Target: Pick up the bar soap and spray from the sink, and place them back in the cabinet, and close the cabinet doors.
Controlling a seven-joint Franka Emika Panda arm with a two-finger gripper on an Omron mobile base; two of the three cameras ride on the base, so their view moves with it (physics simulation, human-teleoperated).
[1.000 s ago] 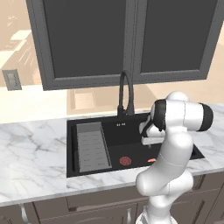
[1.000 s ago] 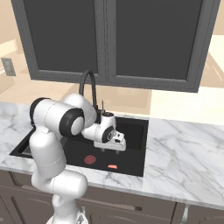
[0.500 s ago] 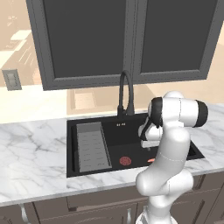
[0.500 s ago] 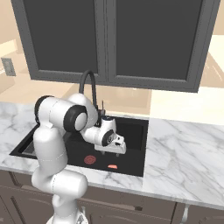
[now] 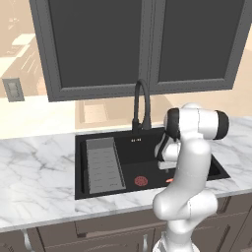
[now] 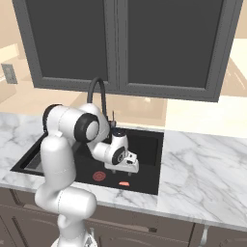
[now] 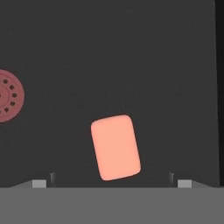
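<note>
Dark fingertips of the claw (image 7: pixel 112 183) stand spread wide apart, released and grasping nothing, one at each side of the hand view's lower edge. Between them, just ahead on the black floor of the sink (image 7: pixel 131 52), lies the bar soap (image 7: pixel 115 147), a salmon-pink slab with rounded corners, flat and slightly skewed to the line between the tips. In the right base view the claw (image 6: pixel 126 166) hangs low inside the sink (image 6: pixel 149 140), with the bar soap (image 6: pixel 124 184) just beside it, toward the front wall.

Taking the soap as landmark: the dark-red slotted drain disc (image 7: pixel 5 96) sits well off to one side of it on the same floor; in the left base view the drain disc (image 5: pixel 141 180) is near the soap (image 5: pixel 169 180), with the ribbed tray insert (image 5: pixel 104 165) beyond the disc and the gooseneck faucet (image 5: pixel 141 106) behind. I cannot pick out the spray with certainty.

Risks, as I judge them: the bar is thin and lies flat, so tips descending too little would close above it, and descending too far would strike the basin floor. Its skew means the jaws might meet corners rather than flat sides, twisting or squirting the bar away, perhaps toward the drain. Lifting out, the arm passes close to the faucet.
</note>
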